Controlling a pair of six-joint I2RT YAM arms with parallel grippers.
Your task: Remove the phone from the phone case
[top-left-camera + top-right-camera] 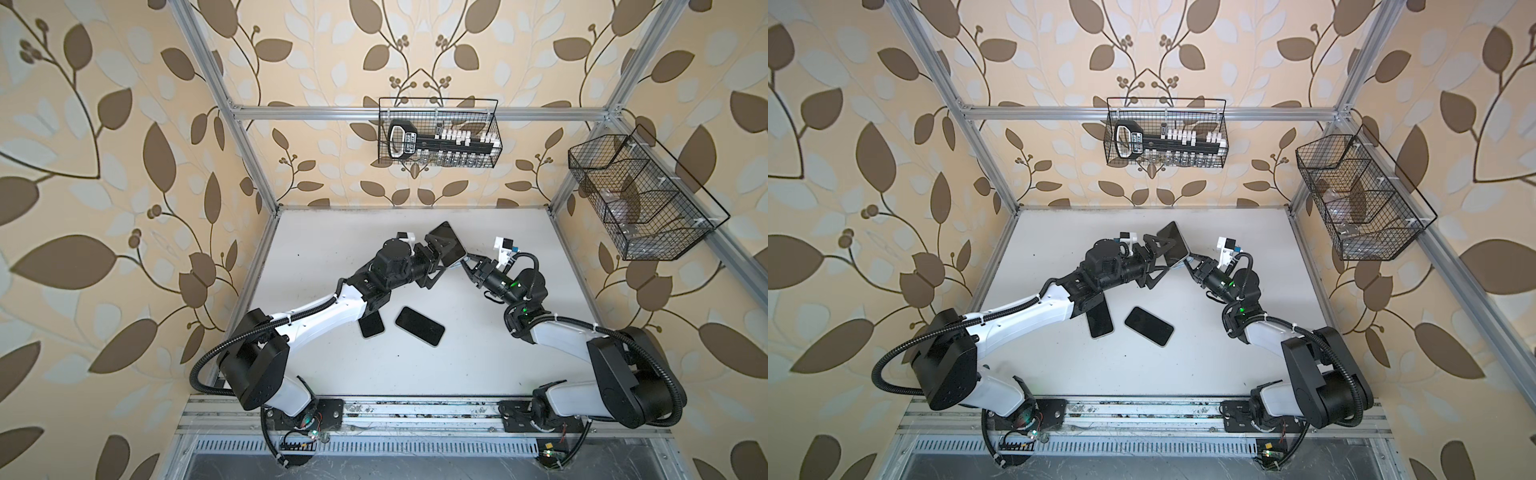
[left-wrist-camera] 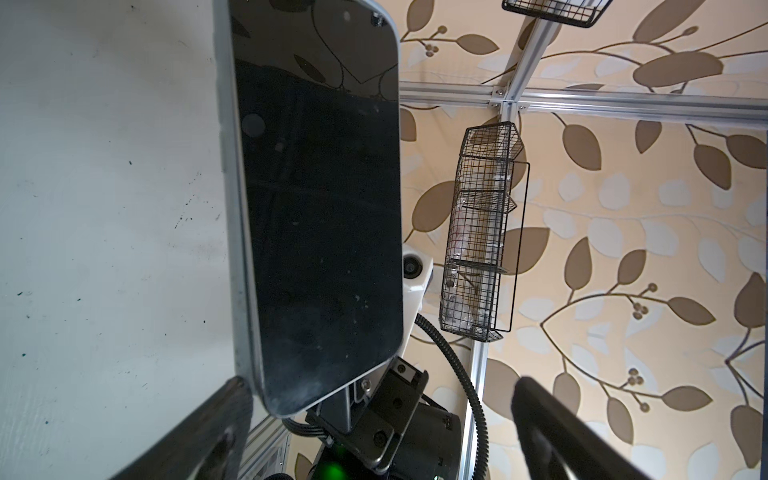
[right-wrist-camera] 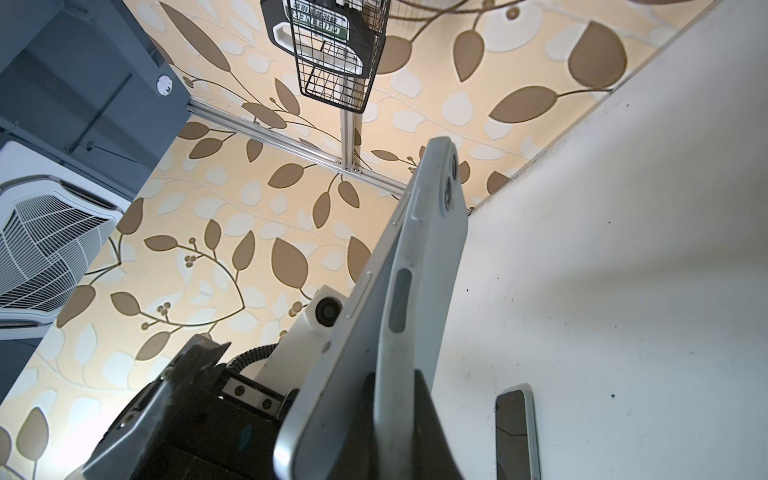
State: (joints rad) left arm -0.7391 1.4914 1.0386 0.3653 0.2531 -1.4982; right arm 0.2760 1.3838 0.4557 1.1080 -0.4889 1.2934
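A phone [image 1: 446, 246] [image 1: 1173, 245] with a dark screen is held up in the air over the back middle of the table, still partly in a pale grey phone case [image 3: 428, 257]. In the right wrist view the phone's silver edge [image 3: 353, 328] stands peeled away from the case at the near corner. My right gripper [image 1: 467, 264] [image 3: 399, 399] is shut on the case's lower edge. My left gripper [image 1: 438, 259] [image 2: 380, 399] is open. The phone's screen [image 2: 324, 208] lies between its spread fingers, close to one finger [image 2: 208, 432], and I cannot tell if it touches.
Two more dark phones [image 1: 372, 324] [image 1: 419, 331] lie flat on the white table [image 1: 498, 365], one partly under my left arm. A wire basket [image 1: 438, 133] with a tool hangs on the back wall. Another wire basket [image 1: 640, 195] hangs on the right wall.
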